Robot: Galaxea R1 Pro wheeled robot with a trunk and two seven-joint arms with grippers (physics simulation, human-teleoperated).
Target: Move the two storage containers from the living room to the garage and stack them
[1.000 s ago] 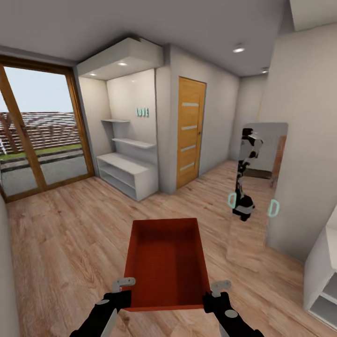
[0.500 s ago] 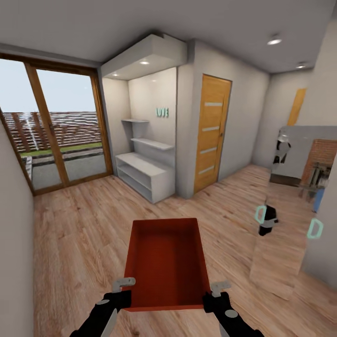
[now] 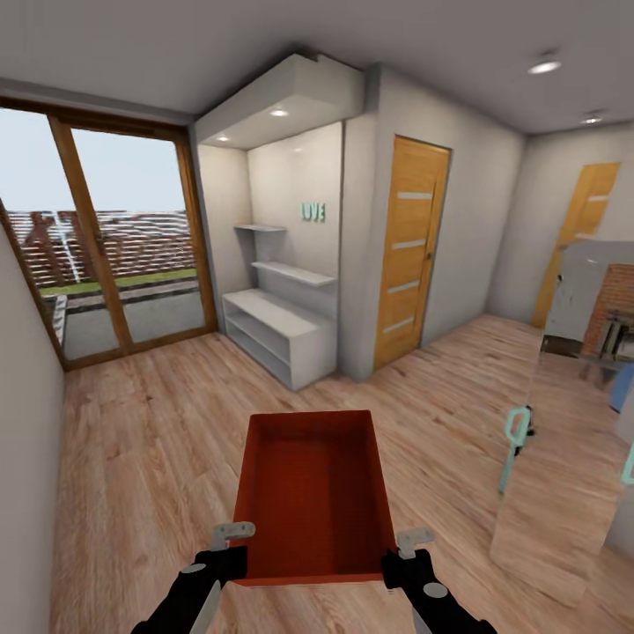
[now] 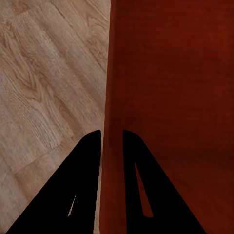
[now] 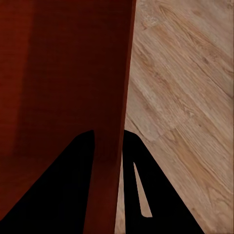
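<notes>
One orange-red storage container (image 3: 313,493) hangs level in front of me above the light wood plank floor (image 3: 141,458) of the living room. My left gripper (image 3: 231,539) is shut on its left wall near the close corner, and my right gripper (image 3: 407,543) is shut on its right wall. Up close, the left gripper (image 4: 112,139) pinches the thin red wall (image 4: 111,87) between its dark fingers. In the right wrist view the right gripper (image 5: 108,137) clamps the opposite wall (image 5: 124,73) the same way. The bin is empty inside.
Wood-framed glass doors (image 3: 97,238) stand at the left. A white shelf alcove (image 3: 282,308) is straight ahead, with a wooden door (image 3: 409,246) beside it and another door (image 3: 577,238) far right. A mirror panel (image 3: 572,423) leans at the right. A pale wall (image 3: 26,440) runs close on my left.
The whole view has swung to the left: alcove, door and mirror have shifted right in the picture. The container and both grippers keep the same place in front of me.
</notes>
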